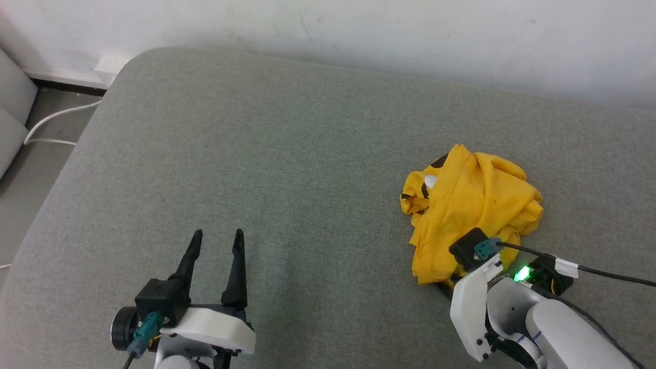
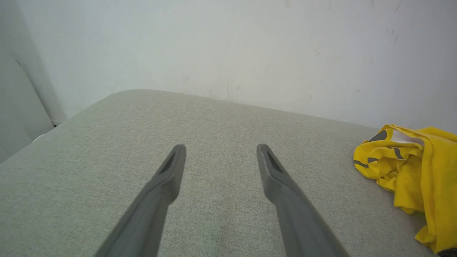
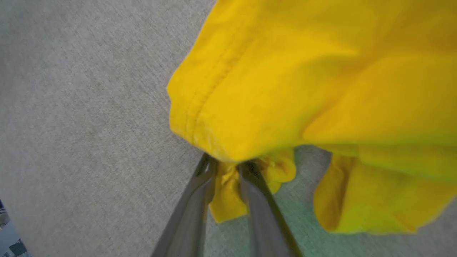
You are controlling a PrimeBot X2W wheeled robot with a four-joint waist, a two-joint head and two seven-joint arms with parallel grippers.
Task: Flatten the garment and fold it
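Observation:
The garment [image 1: 471, 205], a mustard-yellow T-shirt, lies crumpled in a heap on the right side of the grey cushion [image 1: 287, 169]; bits of black and white print show at its left edge. My right arm [image 1: 512, 307] reaches into the heap's near edge, its fingers hidden under the cloth. In the right wrist view my right gripper [image 3: 226, 164] is closing on a fold of the garment [image 3: 303, 89]. My left gripper [image 1: 216, 236] hovers open over bare cushion at the lower left, well apart from the shirt. The left wrist view shows my left gripper [image 2: 221, 148] empty and the garment [image 2: 421, 171] far right.
A white wall [image 1: 359, 25] runs behind the cushion. The cushion's rounded left edge [image 1: 66, 169] drops to the floor, where a white cable [image 1: 56, 118] lies. A black cable [image 1: 605, 274] trails from my right wrist.

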